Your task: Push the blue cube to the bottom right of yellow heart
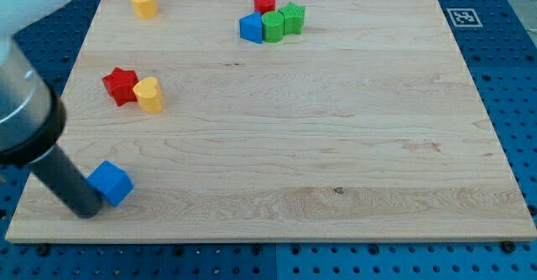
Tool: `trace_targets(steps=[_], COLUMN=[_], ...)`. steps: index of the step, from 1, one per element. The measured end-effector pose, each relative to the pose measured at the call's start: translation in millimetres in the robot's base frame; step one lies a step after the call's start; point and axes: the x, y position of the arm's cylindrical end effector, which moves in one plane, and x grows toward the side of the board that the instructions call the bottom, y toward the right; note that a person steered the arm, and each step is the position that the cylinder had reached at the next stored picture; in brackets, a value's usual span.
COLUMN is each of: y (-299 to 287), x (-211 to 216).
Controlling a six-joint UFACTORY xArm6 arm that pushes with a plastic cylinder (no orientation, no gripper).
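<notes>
Nearest the view's bottom left, my tip (pixel 86 210) touches the blue cube (pixel 111 183) from its lower left (a bare rod, so no fingers to spread or pinch). Further up sits the yellow heart (pixel 149 95), touching a red star (pixel 120 85). A good push would likely drive the cube rightward and slightly up, stopping short of the heart.

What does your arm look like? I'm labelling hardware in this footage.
My arm ends in a straight dark rod, matte black, cylindrical. Above it sits a wider grey collar, blurred at the view's left edge. No cables or markings show. My tip is the rod's lower end.
</notes>
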Motion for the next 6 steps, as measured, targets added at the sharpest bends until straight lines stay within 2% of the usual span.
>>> trace_targets(steps=[2, 5, 6], y=[45.8, 58.6, 73.6], x=[-33.3, -101.6, -104.7])
